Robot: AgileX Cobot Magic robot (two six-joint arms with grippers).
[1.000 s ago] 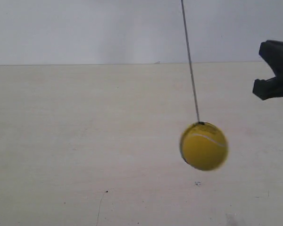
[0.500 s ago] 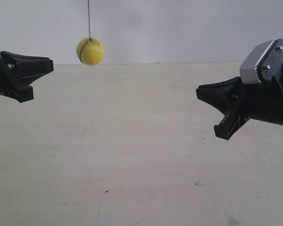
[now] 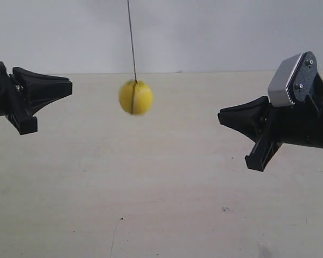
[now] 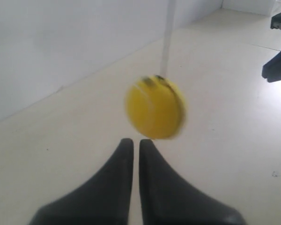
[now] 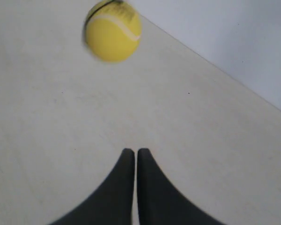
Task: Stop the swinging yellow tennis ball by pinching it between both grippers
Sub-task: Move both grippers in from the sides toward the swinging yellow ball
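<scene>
The yellow tennis ball (image 3: pixel 135 97) hangs in the air on a thin string (image 3: pixel 131 37), blurred by motion, between my two grippers and touching neither. My left gripper (image 4: pixel 136 141) is shut, its tips just short of the ball (image 4: pixel 154 108); in the exterior view it is the black cone (image 3: pixel 69 86) at the left. My right gripper (image 5: pixel 133 151) is also shut and farther from the ball (image 5: pixel 113 30), whose white seam and black label show. In the exterior view it is the black cone (image 3: pixel 222 117) at the right, with a grey-white box (image 3: pixel 287 80) on top.
A pale beige tabletop (image 3: pixel 161 204) lies below, with a white wall (image 3: pixel 231 32) behind it. Small dark specks (image 3: pixel 225 209) mark the surface. The right gripper's black tip (image 4: pixel 278 47) shows far off in the left wrist view.
The ball swung from low right to high left, and now comes back down toward the middle. Both grippers came in from the sides, and the left one has edged further inward.
</scene>
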